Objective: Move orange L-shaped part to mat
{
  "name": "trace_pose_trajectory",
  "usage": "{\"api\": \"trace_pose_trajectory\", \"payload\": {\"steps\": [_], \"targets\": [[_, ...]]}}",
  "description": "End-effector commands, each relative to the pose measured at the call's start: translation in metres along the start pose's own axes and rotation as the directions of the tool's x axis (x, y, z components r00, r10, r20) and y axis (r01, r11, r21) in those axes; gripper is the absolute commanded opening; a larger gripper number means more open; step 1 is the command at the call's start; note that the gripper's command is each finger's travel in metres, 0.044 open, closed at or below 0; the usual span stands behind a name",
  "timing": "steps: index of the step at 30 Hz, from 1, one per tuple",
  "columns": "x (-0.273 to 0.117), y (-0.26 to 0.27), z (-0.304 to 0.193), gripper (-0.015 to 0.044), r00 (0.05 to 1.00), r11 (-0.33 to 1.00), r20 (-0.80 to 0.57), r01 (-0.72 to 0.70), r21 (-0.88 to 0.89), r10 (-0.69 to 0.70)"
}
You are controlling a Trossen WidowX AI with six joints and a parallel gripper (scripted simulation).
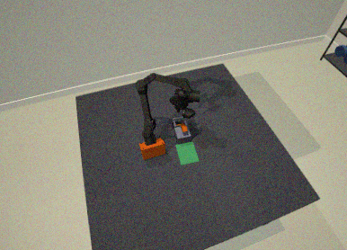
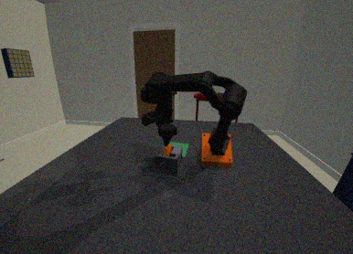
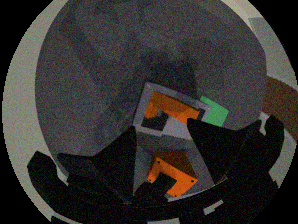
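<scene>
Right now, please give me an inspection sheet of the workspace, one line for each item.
Surface: dark mat on a pale floor.
Job's things: orange part in the grey tray, one end seems raised; green mat beside the tray, nothing on it.
Clutter: nothing seen.
Grippers: gripper above the tray, jaws open, holding nothing.
Cables: nothing seen.
Surroundings: brown door, shelf, wall panel.

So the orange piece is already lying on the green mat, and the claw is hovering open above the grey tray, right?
Not quite. The orange part is in the grey tray, not on the green mat, as the wrist view shows. The gripper does hover open above the tray.
</scene>
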State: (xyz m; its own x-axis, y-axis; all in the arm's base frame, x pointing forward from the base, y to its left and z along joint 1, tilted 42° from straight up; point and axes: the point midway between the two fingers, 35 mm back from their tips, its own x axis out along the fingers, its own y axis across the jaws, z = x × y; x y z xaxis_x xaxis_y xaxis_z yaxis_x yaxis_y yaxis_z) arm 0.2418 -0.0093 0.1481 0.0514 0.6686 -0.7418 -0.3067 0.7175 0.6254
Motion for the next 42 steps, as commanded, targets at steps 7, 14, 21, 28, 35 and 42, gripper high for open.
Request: {"api": "trace_pose_trajectory", "payload": {"steps": [7, 14, 21, 28, 35, 42], "targets": [[-0.002, -0.052, -0.018, 0.0280, 1.000, 0.572, -0.009, -0.006, -0.820, -0.002], [-0.002, -0.056, -0.020, 0.0280, 1.000, 0.425, -0.009, -0.007, -0.905, -0.002], [-0.002, -0.056, -0.020, 0.0280, 1.000, 0.425, -0.009, -0.007, -0.905, -0.002], [-0.002, -0.056, -0.020, 0.0280, 1.000, 0.425, -0.009, -0.007, -0.905, -0.002], [0.017, -0.056, -0.020, 0.0280, 1.000, 0.425, -0.008, -0.007, -0.905, -0.002], [0.030, -0.056, -0.020, 0.0280, 1.000, 0.425, -0.008, -0.007, -0.905, -0.001]]}}
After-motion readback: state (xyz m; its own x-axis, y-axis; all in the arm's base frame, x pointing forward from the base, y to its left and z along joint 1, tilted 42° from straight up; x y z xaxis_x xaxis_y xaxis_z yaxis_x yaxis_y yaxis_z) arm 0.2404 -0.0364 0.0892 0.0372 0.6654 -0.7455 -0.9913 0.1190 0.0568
